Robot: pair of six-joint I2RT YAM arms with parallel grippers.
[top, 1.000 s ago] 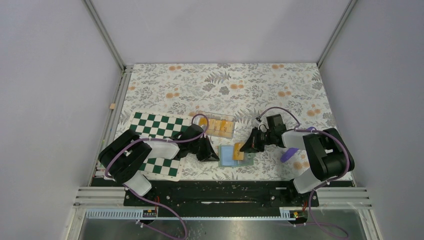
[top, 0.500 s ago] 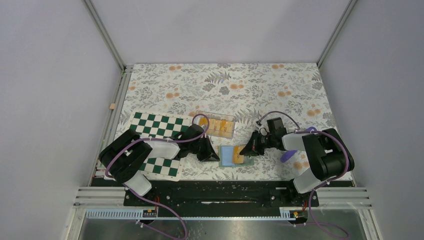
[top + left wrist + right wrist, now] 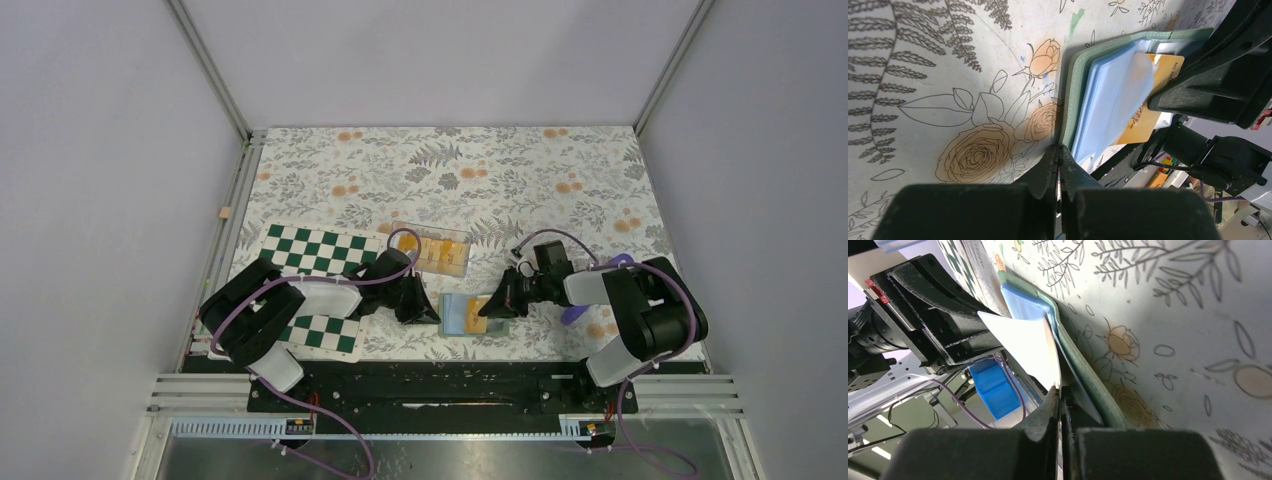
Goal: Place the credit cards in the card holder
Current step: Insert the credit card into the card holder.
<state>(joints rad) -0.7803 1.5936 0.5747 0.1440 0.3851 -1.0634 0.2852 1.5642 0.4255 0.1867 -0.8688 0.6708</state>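
I'm sliding the right gripper's (image 3: 486,308) pinched credit card (image 3: 475,319) toward nine o'clock into the card holder (image 3: 454,310), the closed left gripper (image 3: 432,316) bracing its edge; next, push deeper.

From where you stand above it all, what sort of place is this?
Probably a robot test booth: the left arm and right arm are bolted to a rail, plain walls on an aluminium frame enclose the floral tablecloth, and a chequered board lies there.

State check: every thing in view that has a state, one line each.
card holder: open, lying flat
credit card: partly under a clear sleeve
left gripper: shut, tips at the card holder edge
right gripper: shut on the credit card
clear tray: holds spare cards
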